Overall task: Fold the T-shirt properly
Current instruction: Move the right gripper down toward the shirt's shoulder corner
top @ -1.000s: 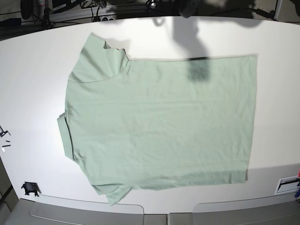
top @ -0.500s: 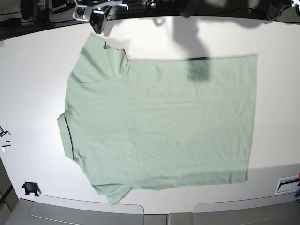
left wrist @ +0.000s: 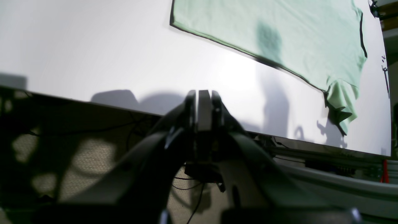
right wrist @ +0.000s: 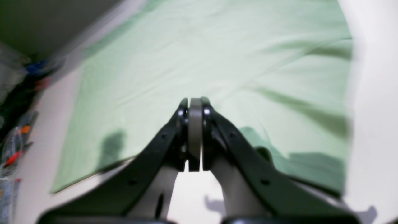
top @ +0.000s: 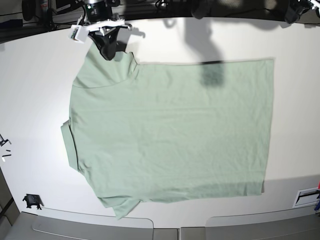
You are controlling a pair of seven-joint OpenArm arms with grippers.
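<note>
1. Pincer on the right arm, the black right gripper (right wrist: 195, 102), has its jaws pressed flat together with nothing between them. In the base view it (top: 106, 50) hangs over the far sleeve of the shirt, right at the table's back edge.
2. Same story for the black left gripper (left wrist: 203, 96): jaws fully together, empty. Its wrist view puts it off the table edge, above the dark floor and cables, well apart from the cloth. In the base view only a dark bit of that arm shows in the top right corner.
3. Task item: the pale mint-green short-sleeved cotton T-shirt (top: 170, 130) lies spread flat on the white round-edged tabletop (top: 30, 90), unfolded, with the collar end toward the base view's left and the straight hem toward its right.
4. Far sleeve (top: 107, 67) is spread flat under the right gripper; the near sleeve (top: 120, 204) is folded partly under and pokes out at the bottom.
5. Right wrist picture is blurry, so whether the fingertips actually touch the fabric, can't tell.
6. Further out: a small black clip-like object (top: 32, 201) sits near the front left table corner.
</note>
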